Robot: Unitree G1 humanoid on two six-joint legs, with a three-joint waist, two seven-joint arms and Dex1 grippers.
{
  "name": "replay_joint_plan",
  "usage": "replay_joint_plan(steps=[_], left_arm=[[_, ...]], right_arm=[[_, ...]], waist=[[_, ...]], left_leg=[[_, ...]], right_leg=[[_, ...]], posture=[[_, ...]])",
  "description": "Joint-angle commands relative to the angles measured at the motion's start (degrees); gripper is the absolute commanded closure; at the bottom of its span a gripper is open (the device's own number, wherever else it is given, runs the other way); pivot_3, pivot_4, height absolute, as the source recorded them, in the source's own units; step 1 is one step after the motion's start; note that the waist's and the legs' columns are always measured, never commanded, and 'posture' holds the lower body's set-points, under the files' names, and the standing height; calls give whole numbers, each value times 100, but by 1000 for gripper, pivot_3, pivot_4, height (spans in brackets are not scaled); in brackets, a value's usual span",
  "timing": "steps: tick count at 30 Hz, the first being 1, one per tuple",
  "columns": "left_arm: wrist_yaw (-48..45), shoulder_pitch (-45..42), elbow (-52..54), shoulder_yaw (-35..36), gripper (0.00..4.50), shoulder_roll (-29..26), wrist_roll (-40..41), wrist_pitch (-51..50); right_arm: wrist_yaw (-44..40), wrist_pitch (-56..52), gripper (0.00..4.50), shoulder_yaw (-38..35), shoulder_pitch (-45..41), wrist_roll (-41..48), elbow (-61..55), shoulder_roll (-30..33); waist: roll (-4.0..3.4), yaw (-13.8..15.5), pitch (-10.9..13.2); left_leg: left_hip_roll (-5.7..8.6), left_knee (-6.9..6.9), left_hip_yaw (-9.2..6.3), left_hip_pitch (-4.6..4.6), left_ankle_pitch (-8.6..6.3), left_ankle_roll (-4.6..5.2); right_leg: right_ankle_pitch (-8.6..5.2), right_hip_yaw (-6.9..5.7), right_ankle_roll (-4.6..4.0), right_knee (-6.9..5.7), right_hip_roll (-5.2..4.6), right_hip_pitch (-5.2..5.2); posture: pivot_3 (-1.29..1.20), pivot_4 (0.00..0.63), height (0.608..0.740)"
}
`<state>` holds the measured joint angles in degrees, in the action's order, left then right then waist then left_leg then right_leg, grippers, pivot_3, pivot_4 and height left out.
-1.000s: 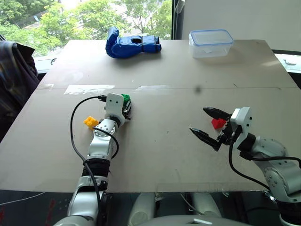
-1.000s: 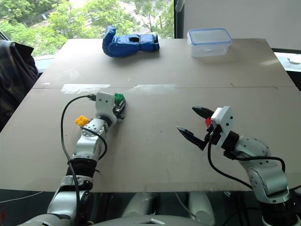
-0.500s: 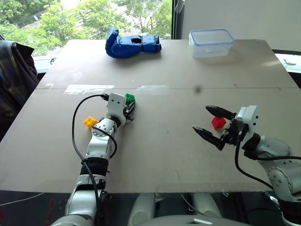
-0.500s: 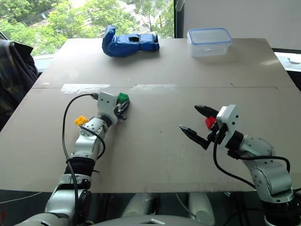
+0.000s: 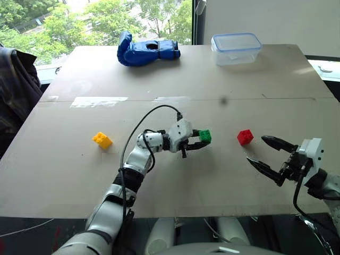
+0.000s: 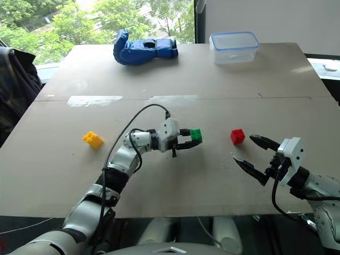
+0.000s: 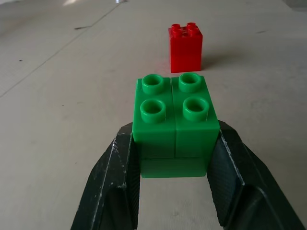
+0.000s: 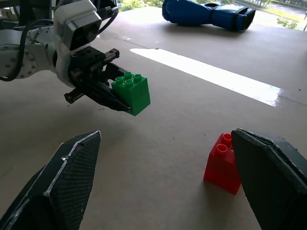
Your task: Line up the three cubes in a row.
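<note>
Left hand (image 5: pixel 201 142) clamped on the green cube (image 5: pixel 205 136), one finger on each side face, studs up. Cube is carried clear of the surface (image 5: pixel 175 180), a short way to the left of the red cube (image 5: pixel 245 137), which stands on the surface by itself. Yellow-orange cube (image 5: pixel 102 140) sits well apart on the left side, roughly level with the other two as seen from the head camera.

Right hand (image 5: pixel 271 156) spread wide and empty, low over the surface, near the red cube on its right.

Judgement: the step in hand is placing green. Red and yellow-orange already mark a line across the surface, so green wants setting down between them on that line. To do it well: keep the studs up, bring the base down flat until it bears, then part the fingers straight sideways so neither drags the cube askew. Risk: swinging too far and nudging red. The right hand is best kept wide and clear of red.
</note>
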<state>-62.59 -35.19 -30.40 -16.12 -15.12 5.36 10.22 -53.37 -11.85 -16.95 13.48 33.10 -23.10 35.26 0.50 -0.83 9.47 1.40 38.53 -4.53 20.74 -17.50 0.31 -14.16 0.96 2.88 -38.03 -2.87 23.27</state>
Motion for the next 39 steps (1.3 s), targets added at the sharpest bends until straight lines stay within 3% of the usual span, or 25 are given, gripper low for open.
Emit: replay_joint_plan(steps=[1, 10, 22, 27, 28, 29, 39], left_arm=[[-133, -304, -347, -168, 3221, 315, -108, 246], [-159, -542, -959, -268, 3221, 651, -304, 196], [-8, -298, -702, -125, 3221, 662, -221, -407], [147, -302, -747, -92, 782, 627, -252, -278], [165, -323, -798, -95, 572, 605, -277, -242], [166, -343, -847, -98, 20, 583, -293, -212], [358, -577, -1288, 19, 20, 537, -316, 66]], right_arm=[[-135, 249, 0, -279, 144, 53, -10, 49], [-70, 460, 0, -448, 456, -31, -83, 29], [24, 407, 0, -390, 334, -28, -120, 99], [20, 394, 0, -329, 293, -32, -122, 90], [14, 393, 0, -323, 286, -30, -119, 92], [14, 393, 0, -316, 275, -33, -117, 92], [-5, 426, 0, -308, 254, -64, -95, 77]], waist=[[0, 4, 0], [1, 6, 1], [0, 15, -1], [0, 15, -1], [0, 14, -1], [0, 11, -1], [-1, 2, -2]], left_leg=[[0, 1, -1, -1, 0, 0], [0, 7, -7, -2, -1, 2], [1, 16, -12, -6, -1, 2], [1, 17, -12, -6, -1, 2], [1, 17, -12, -6, -1, 2], [1, 17, -12, -7, -1, 2], [0, 17, -9, -10, -1, 2]], right_leg=[[0, 1, 0, 0, 0, -2], [1, 0, 3, 2, 0, -7], [2, -3, 5, 1, -1, -15], [2, -3, 5, 1, -1, -15], [2, -2, 5, 1, -1, -15], [2, -2, 5, 1, -1, -15], [2, 0, 6, 0, 0, -17]], posture=[[0, 150, 740], [0, 150, 740], [0, 150, 740], [0, 150, 740], [0, 150, 740], [0, 150, 740], [0, 150, 740]])
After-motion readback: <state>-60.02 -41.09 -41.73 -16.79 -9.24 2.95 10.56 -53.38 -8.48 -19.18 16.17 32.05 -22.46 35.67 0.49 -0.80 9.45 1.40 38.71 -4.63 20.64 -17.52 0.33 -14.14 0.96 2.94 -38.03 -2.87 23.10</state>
